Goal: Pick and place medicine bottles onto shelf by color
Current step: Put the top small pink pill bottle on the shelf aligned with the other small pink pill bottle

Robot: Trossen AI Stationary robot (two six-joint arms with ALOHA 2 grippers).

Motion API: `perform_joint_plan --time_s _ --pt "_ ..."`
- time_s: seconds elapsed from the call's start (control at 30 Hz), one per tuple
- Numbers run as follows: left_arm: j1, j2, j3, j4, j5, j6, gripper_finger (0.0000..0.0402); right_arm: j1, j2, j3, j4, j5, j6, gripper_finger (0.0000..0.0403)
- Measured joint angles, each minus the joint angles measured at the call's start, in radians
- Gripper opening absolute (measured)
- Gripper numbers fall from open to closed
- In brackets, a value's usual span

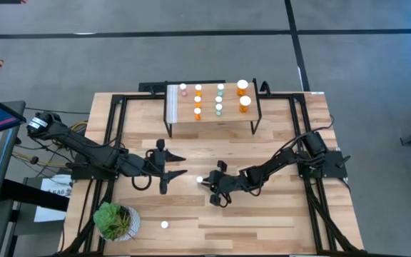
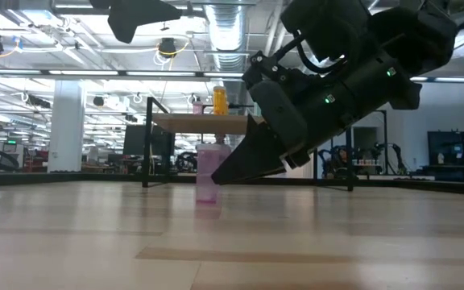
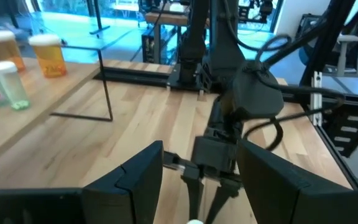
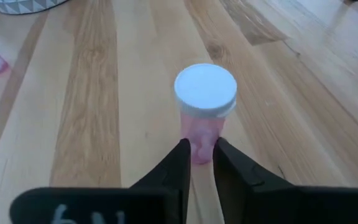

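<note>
A pink medicine bottle (image 4: pixel 204 93) with a white cap stands upright on the table's middle (image 1: pixel 200 180), and my right gripper (image 4: pixel 199 148) is shut on it. My left gripper (image 1: pixel 173 165) hangs open above the table just left of it, holding nothing. The shelf (image 1: pixel 212 120) stands at the far middle. On its plank stand a pink bottle (image 1: pixel 183 89), orange ones (image 1: pixel 198 100), pale green ones (image 1: pixel 219 98) and two wider orange ones (image 1: pixel 243 95). Another pink bottle (image 1: pixel 165 225) stands on the table near the front. My right gripper pinches the pink bottle's body below the cap (image 4: pixel 199 140) between its two fingertips (image 4: pixel 180 155). The fingers slant down at it from the table's right side. The bottle stands upright with its base on the table (image 2: pixel 208 197).
A green potted plant (image 1: pixel 116 220) sits at the front left, close to the loose pink bottle. The shelf's thin black legs (image 3: pixel 104 87) reach the table behind the grippers. Bare wood lies at the front right (image 1: pixel 277 221).
</note>
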Motion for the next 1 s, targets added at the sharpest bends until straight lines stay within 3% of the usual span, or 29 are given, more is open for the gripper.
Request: perform_joint_plan --time_s 0.53,1.0 --pt "0.0 0.0 0.0 -0.077 0.034 -0.026 0.019 0.0 -0.005 0.0 -0.006 -0.053 -0.002 0.009" --pt "0.0 0.0 0.0 -0.07 0.03 -0.026 0.019 0.0 -0.001 0.0 0.023 -0.056 -0.001 0.0245"
